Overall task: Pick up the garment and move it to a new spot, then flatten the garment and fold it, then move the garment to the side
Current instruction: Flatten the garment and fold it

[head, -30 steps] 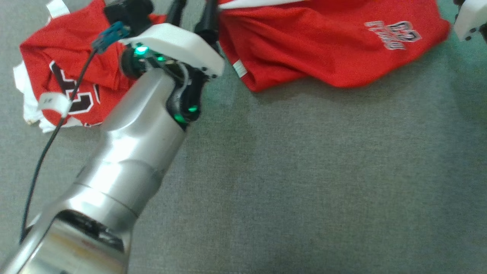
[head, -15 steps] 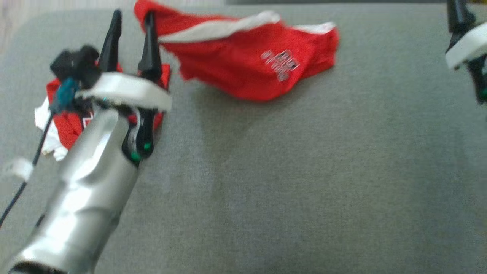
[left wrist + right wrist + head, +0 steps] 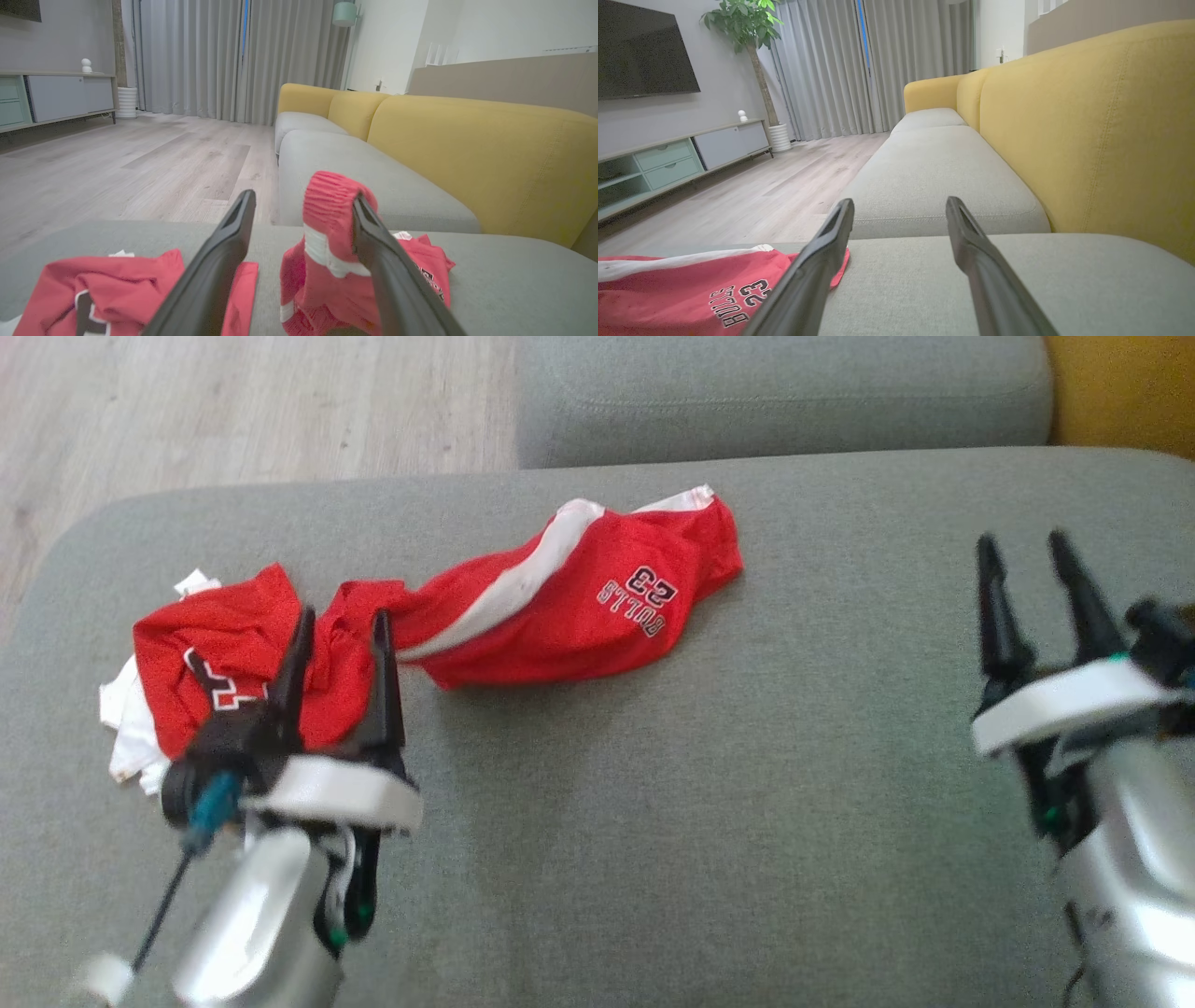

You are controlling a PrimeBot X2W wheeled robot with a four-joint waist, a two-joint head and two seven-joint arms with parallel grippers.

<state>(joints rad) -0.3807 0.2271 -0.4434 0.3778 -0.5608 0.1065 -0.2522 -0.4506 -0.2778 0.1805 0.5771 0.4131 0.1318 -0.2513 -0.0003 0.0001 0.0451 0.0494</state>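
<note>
The red garment (image 3: 560,607) lay crumpled on the grey sofa (image 3: 747,821), across the upper left of the head view. The left claw (image 3: 343,616) stood wide over it, a red fold against one finger (image 3: 385,270). The right claw (image 3: 1019,538), at far right, was wide and empty.

Red shorts (image 3: 560,625): "BULLS 23", black letters outlined white. Jersey (image 3: 224,663) number unreadable.

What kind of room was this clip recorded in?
Most likely a home living room: a long sofa with grey seats and yellow backrests, a wall-mounted television above a low media cabinet, and floor-length curtains.
</note>
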